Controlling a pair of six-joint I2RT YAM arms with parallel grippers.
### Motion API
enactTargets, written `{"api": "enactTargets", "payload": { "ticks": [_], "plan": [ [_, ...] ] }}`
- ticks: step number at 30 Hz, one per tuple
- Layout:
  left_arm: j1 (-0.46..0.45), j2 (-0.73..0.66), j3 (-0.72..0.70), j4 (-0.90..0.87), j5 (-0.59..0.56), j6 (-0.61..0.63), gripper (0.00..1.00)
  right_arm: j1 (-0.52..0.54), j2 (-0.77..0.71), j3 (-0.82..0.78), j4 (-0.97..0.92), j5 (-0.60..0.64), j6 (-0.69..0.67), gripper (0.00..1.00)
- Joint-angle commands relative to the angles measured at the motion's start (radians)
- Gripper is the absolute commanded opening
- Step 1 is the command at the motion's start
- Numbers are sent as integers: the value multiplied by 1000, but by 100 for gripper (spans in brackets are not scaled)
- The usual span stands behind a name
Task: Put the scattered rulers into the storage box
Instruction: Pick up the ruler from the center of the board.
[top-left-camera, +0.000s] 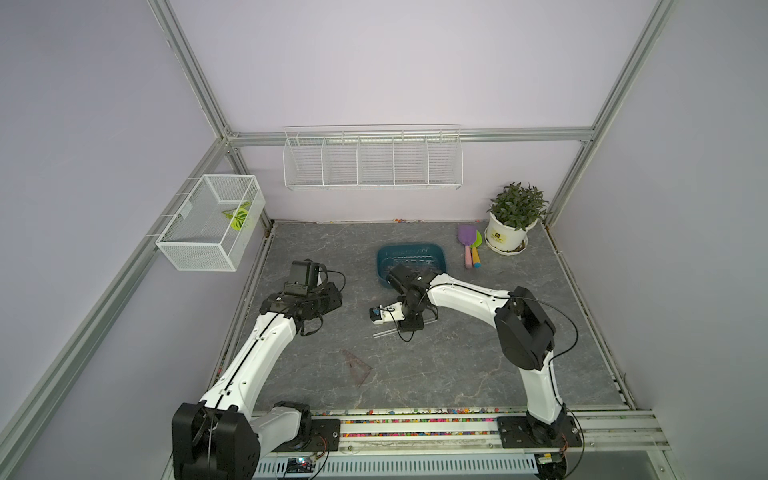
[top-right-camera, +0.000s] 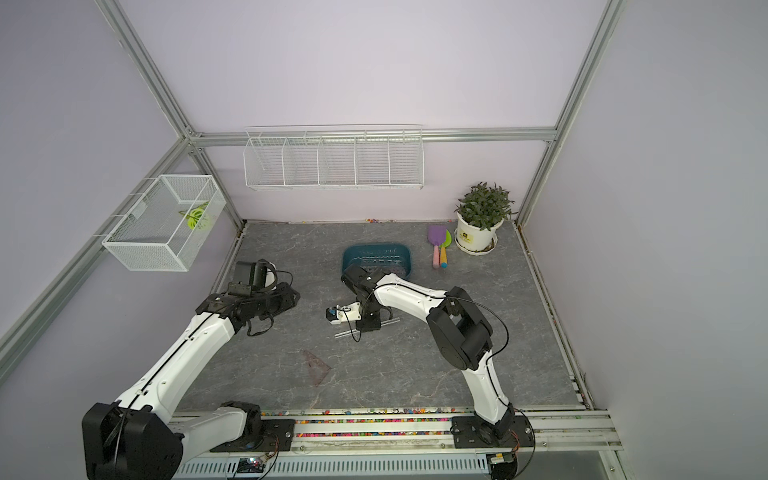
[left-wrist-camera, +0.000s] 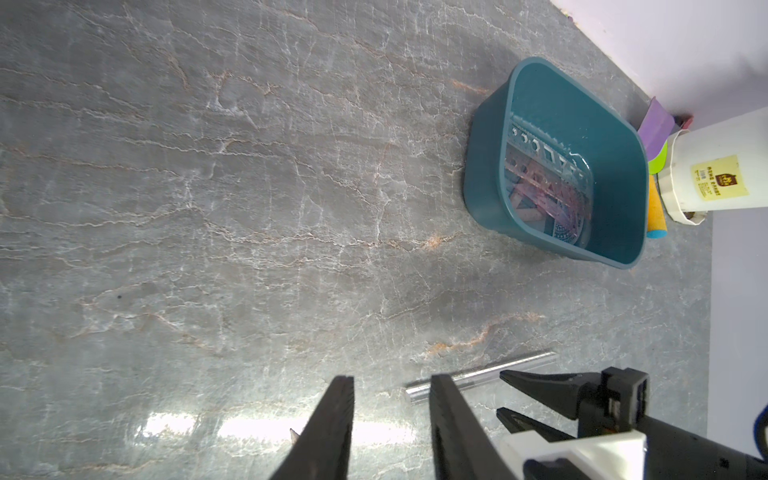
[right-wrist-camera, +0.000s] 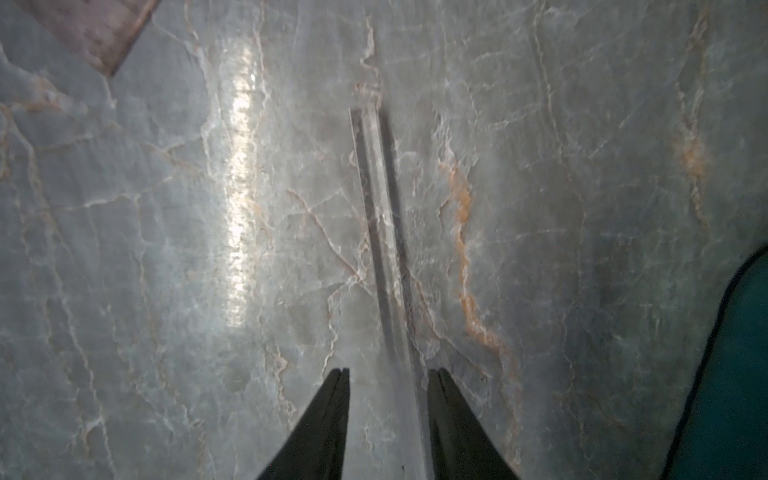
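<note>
- The right pincer (right-wrist-camera: 388, 370) stands parted astride the clear ruler (right-wrist-camera: 376, 199) mid-counter (top-left-camera: 457, 365), seemingly not pinching it.
- The left pincer (left-wrist-camera: 392, 379) is released, empty, near the left edge.
- The box (left-wrist-camera: 484, 187), toward the back edge, holds several rulers (left-wrist-camera: 540, 187).
- A brown triangle (top-left-camera: 358, 366) lies nearer the front.

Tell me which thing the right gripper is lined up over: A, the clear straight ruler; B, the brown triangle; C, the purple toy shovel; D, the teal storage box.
A: in the right wrist view the clear straight ruler runs on the table between the open jaws of the right gripper, while the brown triangle lies well away from it.
</note>
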Motion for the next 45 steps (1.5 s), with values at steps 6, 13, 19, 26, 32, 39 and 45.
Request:
{"api": "enactTargets", "payload": {
  "ticks": [6,13,19,26,32,39,45],
  "plan": [
    [18,7,18,18,74,25,36,0,66,44,-28,26,-17,36],
    [35,9,14,26,95,29,36,2,93,57,-32,30,-17,35],
    [40,15,13,28,106,28,35,3,107,59,-23,49,-15,31],
    [41,16,11,31,113,30,35,9,114,43,1,79,-9,26],
    [44,15,11,32,118,28,35,17,110,12,43,100,10,21],
    [48,14,8,34,126,29,35,28,98,-20,79,113,20,13],
    [52,15,9,37,131,28,34,29,80,-30,95,121,19,6]
  ]
}}
